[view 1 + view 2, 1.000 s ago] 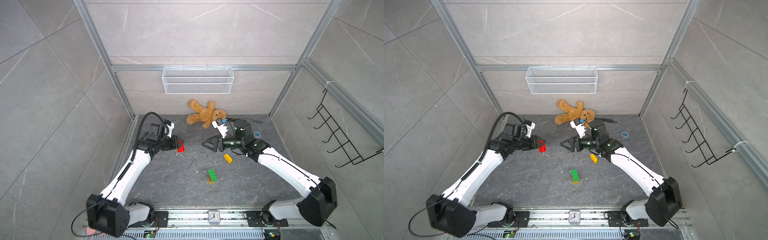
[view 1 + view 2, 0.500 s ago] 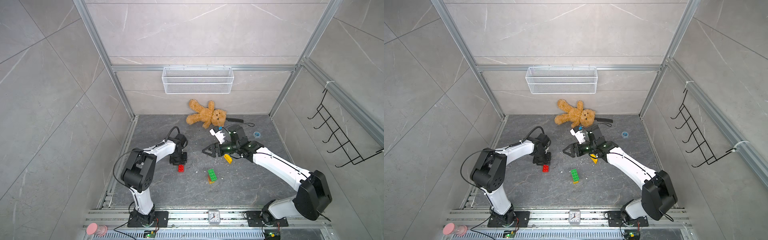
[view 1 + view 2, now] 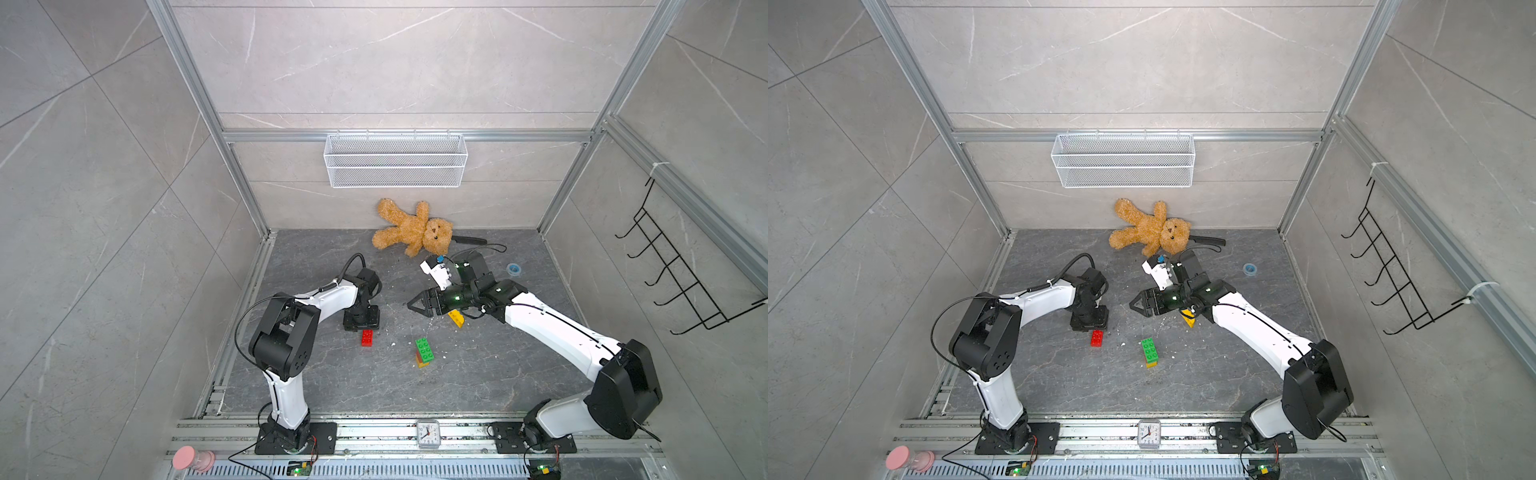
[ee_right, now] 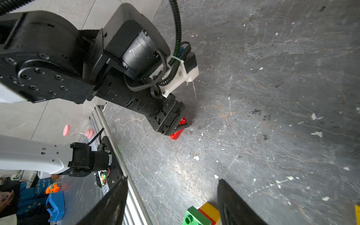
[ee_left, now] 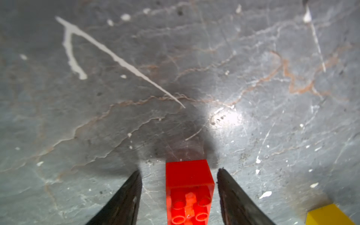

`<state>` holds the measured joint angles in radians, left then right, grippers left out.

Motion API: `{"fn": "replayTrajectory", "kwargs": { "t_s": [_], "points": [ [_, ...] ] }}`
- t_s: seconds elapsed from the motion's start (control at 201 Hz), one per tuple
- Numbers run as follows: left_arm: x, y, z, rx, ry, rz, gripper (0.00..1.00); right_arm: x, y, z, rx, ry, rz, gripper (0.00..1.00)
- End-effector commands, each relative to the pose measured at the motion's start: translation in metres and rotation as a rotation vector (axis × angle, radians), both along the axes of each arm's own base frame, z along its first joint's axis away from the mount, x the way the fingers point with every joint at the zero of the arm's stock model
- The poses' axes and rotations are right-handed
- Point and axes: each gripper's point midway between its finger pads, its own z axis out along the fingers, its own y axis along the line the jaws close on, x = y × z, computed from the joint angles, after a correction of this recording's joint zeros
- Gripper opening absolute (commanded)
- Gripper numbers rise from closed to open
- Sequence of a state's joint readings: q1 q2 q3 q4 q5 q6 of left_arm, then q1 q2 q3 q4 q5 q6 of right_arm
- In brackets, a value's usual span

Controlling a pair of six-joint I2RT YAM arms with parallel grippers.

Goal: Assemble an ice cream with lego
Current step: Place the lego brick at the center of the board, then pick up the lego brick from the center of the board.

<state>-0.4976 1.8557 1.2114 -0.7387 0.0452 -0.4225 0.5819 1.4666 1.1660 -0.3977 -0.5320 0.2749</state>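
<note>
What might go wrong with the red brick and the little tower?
The left claw stands open around the red brick, not touching; closing off-centre might twist it. The green-topped stack might topple when pressed. The right claw hangs near the loose yellow brick and might knock it.

A robotics lab cell is shown: tiled walls [image 3: 374, 62] are framed in aluminium posts [image 3: 200, 104], two arms [image 3: 324, 299] are bolted to a rail [image 3: 374, 432] with a clock [image 3: 428, 433] in front of the right pincer [image 3: 413, 306], and a wire basket [image 3: 395, 166] is hung well beyond it.
</note>
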Motion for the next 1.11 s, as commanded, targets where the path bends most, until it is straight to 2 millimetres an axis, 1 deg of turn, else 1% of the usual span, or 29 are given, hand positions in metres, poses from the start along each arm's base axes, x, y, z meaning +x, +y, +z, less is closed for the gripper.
{"fn": "replayTrajectory", "kwargs": {
  "t_s": [0.0, 0.075, 0.09, 0.095, 0.115, 0.164, 0.214, 0.234, 0.274, 0.339, 0.418, 0.478, 0.498, 0.548, 0.563, 0.587, 0.657, 0.712, 0.851, 0.991, 1.055, 1.105],
  "points": [
    [0.012, 0.002, 0.023, 0.011, -0.059, 0.005, 0.71, -0.001, -0.006, -0.006, -0.134, -0.010, -0.031, 0.73],
    [0.015, 0.005, 0.039, 0.018, -0.096, 0.005, 0.73, -0.003, -0.003, -0.010, -0.227, -0.018, -0.058, 0.74],
    [0.016, 0.007, 0.044, 0.020, -0.109, 0.007, 0.73, -0.005, 0.000, -0.010, -0.247, -0.019, -0.058, 0.74],
    [0.016, 0.007, 0.046, 0.020, -0.112, 0.007, 0.73, -0.007, -0.002, -0.014, -0.262, -0.009, -0.057, 0.74],
    [0.017, 0.010, 0.053, 0.027, -0.133, 0.011, 0.73, -0.007, 0.003, -0.012, -0.277, -0.015, -0.056, 0.73],
    [0.020, 0.020, 0.078, 0.041, -0.203, 0.030, 0.74, -0.012, 0.010, -0.017, -0.327, 0.011, -0.058, 0.73],
    [0.021, 0.034, 0.103, 0.055, -0.278, 0.062, 0.74, -0.014, 0.018, -0.024, -0.364, 0.038, -0.070, 0.73],
    [0.021, 0.040, 0.117, 0.051, -0.320, 0.076, 0.75, -0.015, 0.021, -0.027, -0.374, 0.045, -0.076, 0.73],
    [0.017, 0.052, 0.140, 0.047, -0.391, 0.107, 0.76, -0.018, 0.031, -0.034, -0.385, 0.066, -0.075, 0.72],
    [0.006, 0.073, 0.169, 0.035, -0.497, 0.170, 0.77, -0.022, 0.049, -0.044, -0.393, 0.095, -0.075, 0.70],
    [-0.009, 0.099, 0.191, -0.015, -0.602, 0.256, 0.81, -0.026, 0.074, -0.057, -0.420, 0.106, -0.067, 0.68],
    [-0.019, 0.113, 0.204, -0.081, -0.678, 0.322, 0.82, -0.027, 0.089, -0.075, -0.477, 0.133, -0.064, 0.69],
    [-0.022, 0.115, 0.208, -0.109, -0.700, 0.331, 0.82, -0.027, 0.094, -0.082, -0.494, 0.147, -0.061, 0.68],
    [-0.029, 0.118, 0.214, -0.166, -0.736, 0.350, 0.82, -0.031, 0.106, -0.101, -0.528, 0.196, -0.048, 0.68],
    [-0.031, 0.118, 0.216, -0.181, -0.741, 0.352, 0.82, -0.031, 0.109, -0.103, -0.527, 0.201, -0.045, 0.68],
    [-0.034, 0.119, 0.218, -0.198, -0.749, 0.361, 0.82, -0.034, 0.115, -0.111, -0.537, 0.218, -0.033, 0.68],
    [-0.041, 0.115, 0.219, -0.241, -0.748, 0.356, 0.82, -0.039, 0.131, -0.126, -0.549, 0.228, -0.006, 0.69],
    [-0.044, 0.113, 0.219, -0.262, -0.743, 0.352, 0.83, -0.039, 0.138, -0.135, -0.551, 0.238, 0.002, 0.70],
    [-0.048, 0.110, 0.219, -0.277, -0.725, 0.346, 0.84, -0.032, 0.141, -0.151, -0.584, 0.238, -0.017, 0.72],
    [-0.045, 0.095, 0.220, -0.360, -0.715, 0.326, 0.84, -0.028, 0.145, -0.166, -0.616, 0.259, -0.010, 0.72],
    [-0.044, 0.098, 0.219, -0.346, -0.720, 0.337, 0.85, -0.028, 0.152, -0.169, -0.602, 0.268, 0.003, 0.73],
    [-0.044, 0.103, 0.220, -0.324, -0.735, 0.349, 0.85, -0.026, 0.154, -0.171, -0.600, 0.267, 0.001, 0.73]
  ]
}}
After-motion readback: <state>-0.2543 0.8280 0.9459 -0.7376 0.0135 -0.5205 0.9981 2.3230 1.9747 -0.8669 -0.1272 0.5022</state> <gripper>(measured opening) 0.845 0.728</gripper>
